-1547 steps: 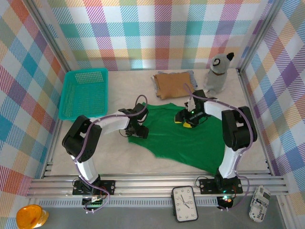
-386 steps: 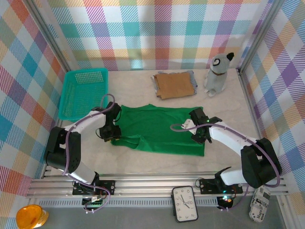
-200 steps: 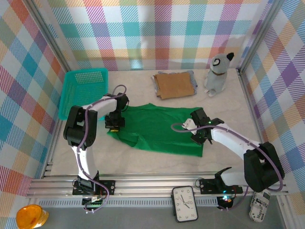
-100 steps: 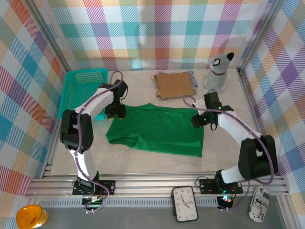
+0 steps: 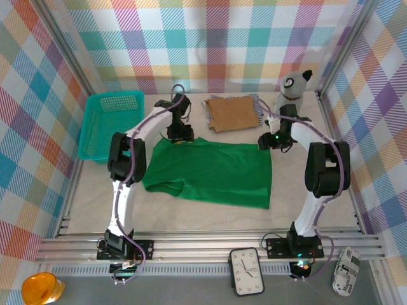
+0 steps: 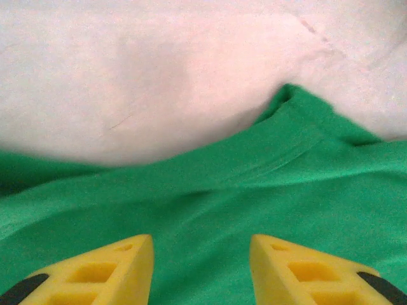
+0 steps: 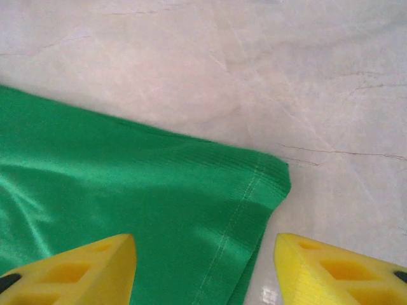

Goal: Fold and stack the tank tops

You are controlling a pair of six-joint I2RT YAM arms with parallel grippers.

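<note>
The bright green tank top (image 5: 213,173) lies spread out on the table's middle, its far edge toward the back. My left gripper (image 5: 180,135) hovers open over its far left corner (image 6: 299,114), yellow fingers (image 6: 114,267) apart with cloth below and nothing between them. My right gripper (image 5: 270,141) stands open over the far right corner (image 7: 267,181), which lies flat under it. The tan-brown tank top (image 5: 233,113) sits folded at the back on the striped one (image 5: 256,101), whose edge peeks out.
A teal mesh basket (image 5: 109,124) stands at the back left. A grey-white toy dog (image 5: 291,89) sits at the back right beside the folded pile. Bare table lies in front of the green top.
Both grippers shifted and spread the green top on the table, then let go. Both now stand open over the far corners.
</note>
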